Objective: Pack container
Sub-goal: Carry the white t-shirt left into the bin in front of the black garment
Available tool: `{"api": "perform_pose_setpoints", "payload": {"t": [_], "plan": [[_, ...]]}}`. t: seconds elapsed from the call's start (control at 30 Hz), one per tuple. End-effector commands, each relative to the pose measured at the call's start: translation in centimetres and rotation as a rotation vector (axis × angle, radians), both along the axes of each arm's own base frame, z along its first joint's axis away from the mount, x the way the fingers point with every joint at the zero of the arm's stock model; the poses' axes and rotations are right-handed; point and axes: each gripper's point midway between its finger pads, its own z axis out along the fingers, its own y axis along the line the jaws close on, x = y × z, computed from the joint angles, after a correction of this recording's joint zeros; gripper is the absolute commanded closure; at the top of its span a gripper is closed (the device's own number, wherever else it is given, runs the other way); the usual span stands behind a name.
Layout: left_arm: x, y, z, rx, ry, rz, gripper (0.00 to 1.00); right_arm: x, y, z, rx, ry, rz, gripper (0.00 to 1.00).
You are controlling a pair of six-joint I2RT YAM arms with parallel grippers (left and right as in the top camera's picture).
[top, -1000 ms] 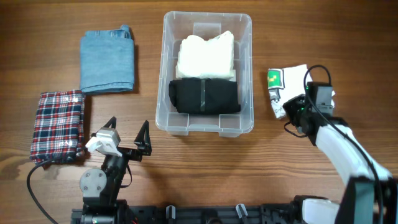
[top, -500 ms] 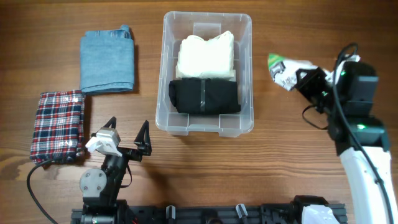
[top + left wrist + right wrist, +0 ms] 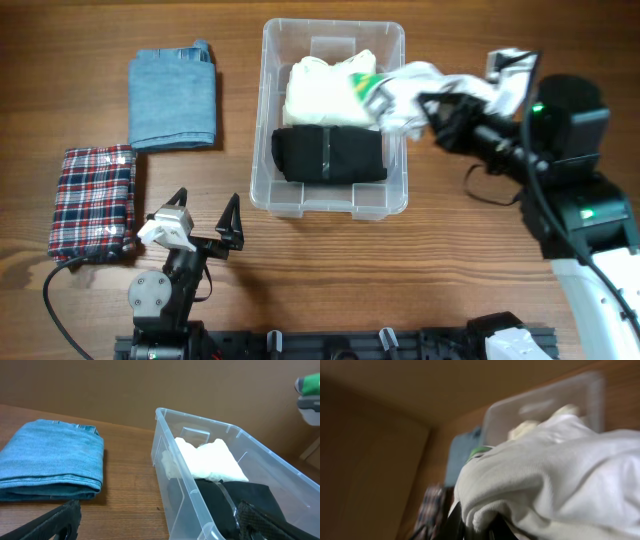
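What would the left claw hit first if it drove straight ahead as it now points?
Probably the clear container's left wall, which sits centred between the open left claw's tips. The folded jeans lie off to its left. Height is hard to judge.

No lettering I can read in any of my views, green print (image 3: 372,86) on the white garment (image 3: 430,80) too blurred for me to tell whether it holds words, nothing legible that I can see on the container (image 3: 258,130).
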Motion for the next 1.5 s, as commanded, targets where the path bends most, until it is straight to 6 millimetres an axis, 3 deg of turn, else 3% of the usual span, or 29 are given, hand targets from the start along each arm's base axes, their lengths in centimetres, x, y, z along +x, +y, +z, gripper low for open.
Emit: {"api": "perform_pose_setpoints", "payload": {"t": [0.0,0.13,0.23,0.4,0.5,0.7,0.77,0.87,0.9,0.97,1.17,1.47], "plan": [[0.1,0.2,-0.3,0.015,0.003,0.007,0.0,-1.7,4.8,0.4,-0.009,-0.026,0.188,0.96],[0.1,0.2,-0.3,0.015,0.003,0.007,0.0,-2.6,8.8,-2.2,-0.07,0.002,0.332,0.96],[0.1,0.2,-0.3,0.015,0.003,0.007,0.0,-2.8,10.9,-5.6,-0.132,0.069,0.414,0.96],[0.1,0.2,-0.4,0.015,0.007,0.007,0.0,-3.4,12.5,-10.0,-0.179,0.162,0.557,0.96],[0.1,0.2,-0.5,0.015,0.009,0.007,0.0,-4.4,13.3,-11.4,-0.155,0.212,0.65,0.96],[0.1,0.2,-0.5,0.015,0.009,0.007,0.0,-5.7,12.6,-13.9,-0.217,0.285,0.707,0.94],[0.1,0.2,-0.4,0.016,0.009,0.006,0.0,-6.0,12.2,-14.3,-0.236,0.307,0.702,0.82],[0.1,0.2,-0.5,0.016,0.009,0.006,0.0,-5.7,10.9,-15.5,-0.318,0.344,0.64,0.4],[0.1,0.2,-0.4,0.016,0.009,0.006,0.0,-5.5,10.4,-15.9,-0.342,0.36,0.611,0.33],[0.1,0.2,-0.5,0.016,0.009,0.006,0.0,-4.7,8.9,-16.9,-0.411,0.403,0.507,0.3],[0.1,0.2,-0.5,0.015,0.009,0.007,0.0,-3.8,6.0,-16.9,-0.51,0.428,0.322,0.27],[0.1,0.2,-0.5,0.016,0.009,0.006,0.0,-6.0,4.5,-12.1,-0.454,0.338,0.273,0.3]]}}
